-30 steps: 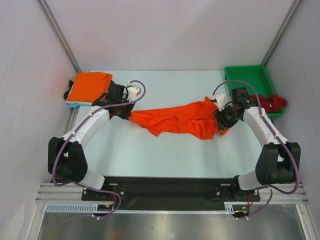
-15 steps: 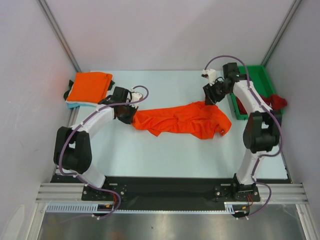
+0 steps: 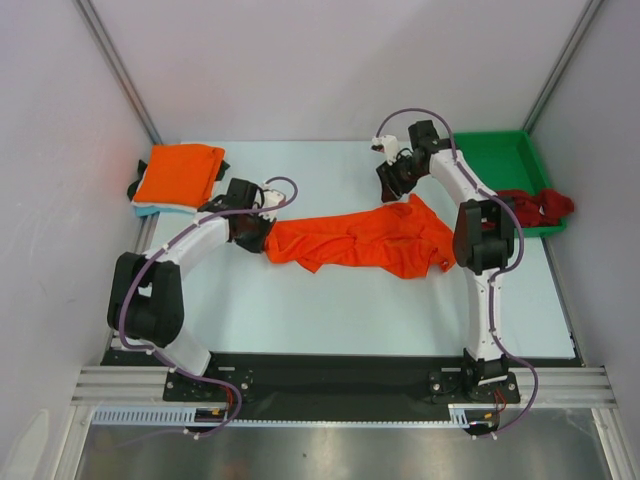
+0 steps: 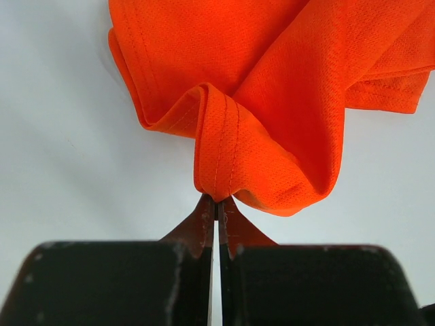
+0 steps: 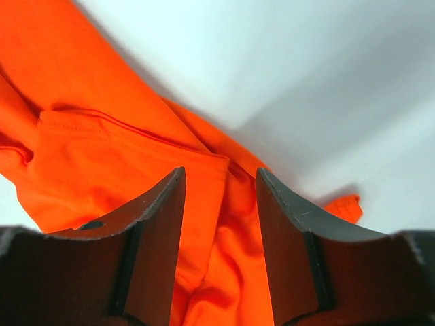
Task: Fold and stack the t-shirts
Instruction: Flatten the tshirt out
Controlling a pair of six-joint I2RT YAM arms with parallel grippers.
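My left jaws are pinched tight on a doubled hem at the left end of the bright orange cloth t-shirt [image 3: 360, 240], which lies crumpled and unfolded across the middle of the pale surface [image 3: 330, 310]. Farther out, my right jaws stand partly apart over the shirt's far right edge, gripping nothing; whether they touch the cloth I cannot tell. I judge this fold barely begun. At the far left corner a folded orange t-shirt [image 3: 178, 172] sits on a folded pale blue one [image 3: 148, 210]; far right, a dark red t-shirt [image 3: 545, 207] drapes over the green plastic tray [image 3: 500, 160], unfolded.
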